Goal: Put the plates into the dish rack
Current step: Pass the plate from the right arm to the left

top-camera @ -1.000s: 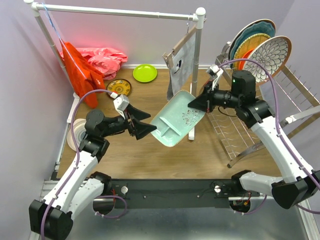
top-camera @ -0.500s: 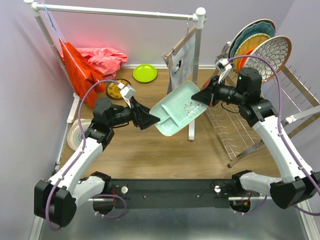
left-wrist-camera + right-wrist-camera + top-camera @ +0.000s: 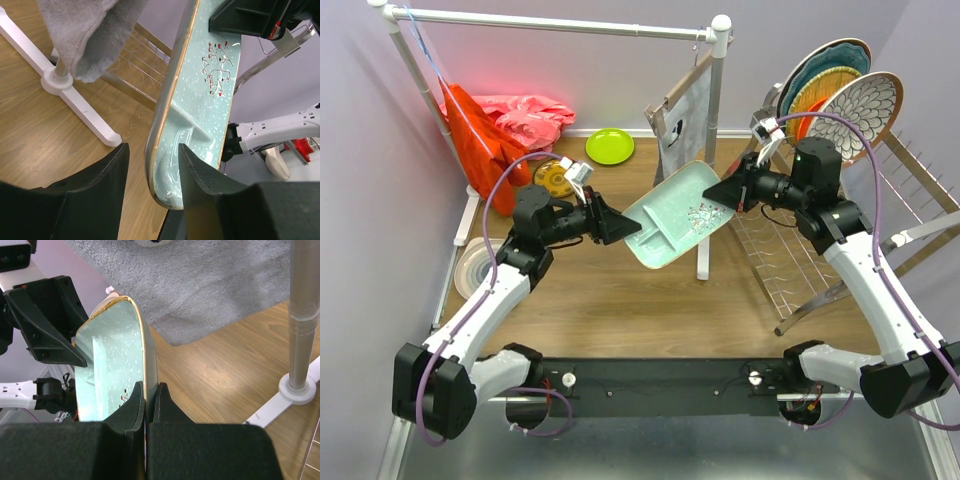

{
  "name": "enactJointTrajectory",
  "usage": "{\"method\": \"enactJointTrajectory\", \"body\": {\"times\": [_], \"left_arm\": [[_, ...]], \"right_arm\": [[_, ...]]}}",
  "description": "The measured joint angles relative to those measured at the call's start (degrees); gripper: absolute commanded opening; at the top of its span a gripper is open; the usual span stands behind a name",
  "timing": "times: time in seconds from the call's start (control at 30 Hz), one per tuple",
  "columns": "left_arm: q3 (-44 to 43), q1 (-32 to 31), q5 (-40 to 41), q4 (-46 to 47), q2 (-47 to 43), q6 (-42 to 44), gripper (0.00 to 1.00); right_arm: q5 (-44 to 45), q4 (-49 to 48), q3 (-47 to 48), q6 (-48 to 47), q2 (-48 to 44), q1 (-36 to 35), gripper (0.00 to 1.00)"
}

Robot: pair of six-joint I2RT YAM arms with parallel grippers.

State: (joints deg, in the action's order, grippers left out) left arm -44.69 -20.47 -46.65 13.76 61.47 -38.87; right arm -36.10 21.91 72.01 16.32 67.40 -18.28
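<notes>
Two sets at work: left fingers (image 3: pixel 95 180) apart, straddling the near-left end of the mint tray (image 3: pixel 670 220), which hangs above the surface (image 3: pixel 620 300). The right fingers (image 3: pixel 127 412) are clamped on its far-right rim. Close left squarely on the rim before right releases. The rack (image 3: pixel 770 265) stands right.

The left arm (image 3: pixel 485 310) and right arm (image 3: pixel 875 290) have white links between black joint housings, each trailed by a looping purple cable (image 3: pixel 496 205). The left end effector (image 3: pixel 625 228) and right end effector (image 3: pixel 712 195) are matte black with wedge-shaped fingers.
</notes>
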Motion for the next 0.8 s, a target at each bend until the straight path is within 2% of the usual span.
{"method": "enactJointTrajectory", "body": {"times": [0.2,0.3,0.33,0.5,0.53,0.57,0.63,0.67,0.73,0.77,0.8], "left_arm": [[-0.79,-1.05,0.76,-0.17,1.49,-1.07,0.36],[-1.51,-1.20,0.96,-0.17,1.92,-1.33,0.17],[-1.77,-1.29,1.22,-0.31,2.12,-1.22,0.00],[-2.19,-1.36,2.89,-1.01,2.73,-2.10,0.00],[-2.25,-1.36,3.02,-1.16,2.73,-2.10,0.00],[-2.32,-1.38,3.04,-1.18,2.73,-1.97,0.00],[-2.40,-1.38,3.17,-1.25,2.51,-1.60,0.00],[-2.40,-1.38,3.23,-1.46,2.36,-1.40,0.00],[-2.40,-1.40,3.85,-2.01,1.25,-0.52,0.00],[-2.40,-1.42,4.72,-3.04,0.20,0.39,0.00],[-2.34,-1.42,5.14,-3.76,-0.50,0.94,0.00]], "right_arm": [[0.17,-0.79,-0.39,0.37,0.00,0.00,0.00],[0.20,-1.09,-0.57,0.63,0.00,0.00,0.01],[0.09,-1.22,-0.61,0.81,0.00,0.00,0.00],[0.87,-1.81,-1.03,0.52,-0.20,-0.02,0.01],[0.90,-1.97,-1.16,0.52,-0.22,0.00,0.05],[0.90,-2.08,-1.20,0.52,-0.24,0.02,0.16],[0.87,-2.29,-1.27,0.55,-0.39,0.02,0.30],[0.57,-2.49,-1.27,0.70,-0.46,0.02,0.43],[-0.26,-2.86,-1.29,0.61,-0.85,-0.02,0.56],[-0.44,-3.10,-1.29,0.22,-1.16,-0.04,0.69],[-0.63,-3.89,-1.29,0.28,-1.90,-0.02,0.77]]}}
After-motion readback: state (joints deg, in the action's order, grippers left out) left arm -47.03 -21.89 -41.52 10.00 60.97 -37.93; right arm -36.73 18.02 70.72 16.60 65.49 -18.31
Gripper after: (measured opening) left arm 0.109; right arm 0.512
